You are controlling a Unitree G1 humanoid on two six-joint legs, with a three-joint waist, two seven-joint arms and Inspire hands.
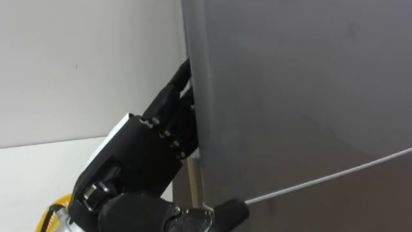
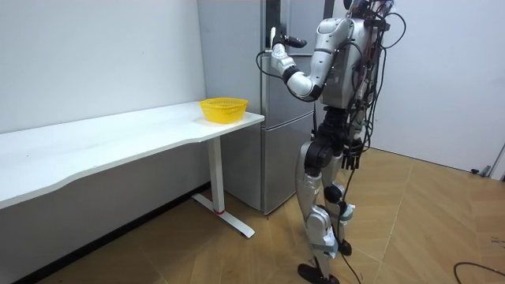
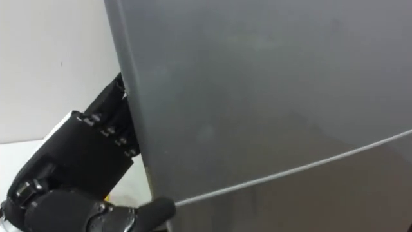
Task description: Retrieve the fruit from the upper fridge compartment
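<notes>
Fridge [image 2: 280, 134] beside the worktop [image 2: 118, 138], robot standing at its door
Basket [image 2: 223, 109] on the worktop's end by the fridge; left robot hand [image 1: 164, 122] at the upper door's [image 1: 290, 84] left edge, tips hidden behind it, grip cannot be told; right robot hand [image 2: 353, 154] low by the hip, state unclear

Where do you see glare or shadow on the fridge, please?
Left eye view: the door is evenly grey, no glare, only a thin bright line along its lower seam; the left hand is dark against the bright wall. Room view: soft, even light; shadow under the table.
</notes>
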